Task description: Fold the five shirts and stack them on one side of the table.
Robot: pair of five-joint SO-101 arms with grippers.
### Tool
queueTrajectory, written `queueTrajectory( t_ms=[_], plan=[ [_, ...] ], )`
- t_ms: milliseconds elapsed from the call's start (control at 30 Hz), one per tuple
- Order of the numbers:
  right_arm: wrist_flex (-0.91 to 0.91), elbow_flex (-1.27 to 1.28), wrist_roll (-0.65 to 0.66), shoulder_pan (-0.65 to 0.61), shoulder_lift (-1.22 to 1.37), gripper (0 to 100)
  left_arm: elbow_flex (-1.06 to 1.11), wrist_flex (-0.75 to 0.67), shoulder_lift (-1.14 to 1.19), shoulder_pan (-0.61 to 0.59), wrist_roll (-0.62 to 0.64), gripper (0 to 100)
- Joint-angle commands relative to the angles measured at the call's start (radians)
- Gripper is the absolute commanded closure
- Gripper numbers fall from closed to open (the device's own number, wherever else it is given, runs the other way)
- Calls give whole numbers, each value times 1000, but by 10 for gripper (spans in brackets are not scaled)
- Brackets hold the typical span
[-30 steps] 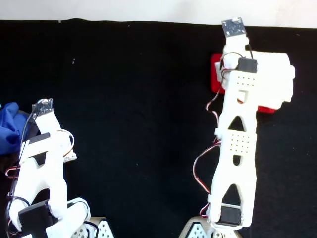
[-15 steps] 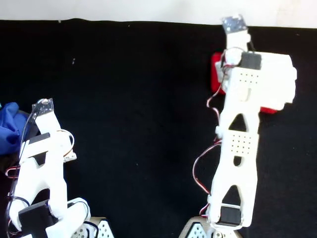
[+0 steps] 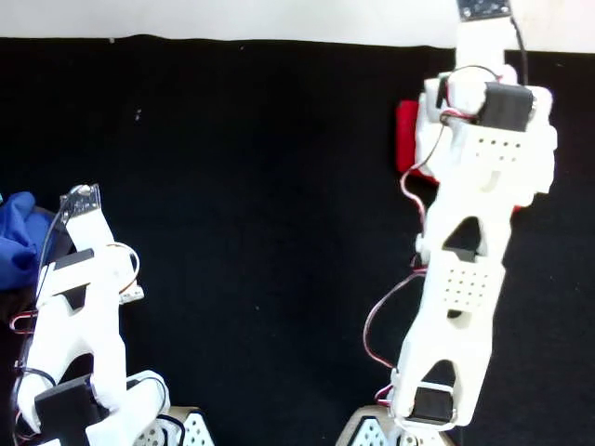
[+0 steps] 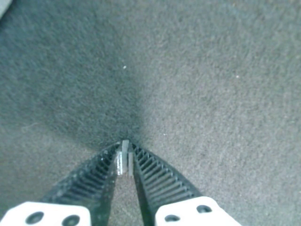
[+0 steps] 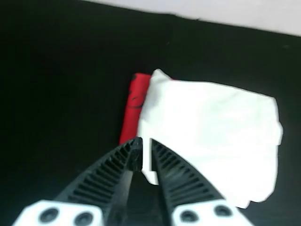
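Note:
A folded white shirt (image 5: 211, 136) lies on top of a folded red shirt (image 5: 134, 110) at the table's far right; a red edge (image 3: 406, 139) sticks out beside my right arm (image 3: 460, 279). My right gripper (image 5: 145, 149) hovers above the near corner of the white shirt, shut and holding nothing. A crumpled blue shirt (image 3: 17, 237) sits at the table's left edge, beside my left arm (image 3: 79, 288). My left gripper (image 4: 125, 153) is shut and empty, its tip close to the bare cloth.
A black cloth (image 3: 251, 186) covers the table, with a pale wall strip (image 3: 232, 17) beyond its far edge. The arm bases (image 3: 372, 432) stand at the near edge. The wide middle of the cloth lies between the two arms.
My right arm has stretched farther back and to the right over the red and white stack, now covering most of the white shirt. The left arm has stayed still.

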Motion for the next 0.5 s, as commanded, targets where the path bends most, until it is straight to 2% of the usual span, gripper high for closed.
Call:
queueTrajectory(
  t_ms=[0, 167, 467],
  plan=[
    [15, -116, -14, 62, -134, 969, -1, -37, 2, 10, -8, 991],
    [16, 68, -14, 101, -424, 969, -1, -37, 2, 10, -8, 991],
    [1, 1036, -15, -54, -1086, 969, -1, -37, 2, 10, -8, 991]
  ],
)
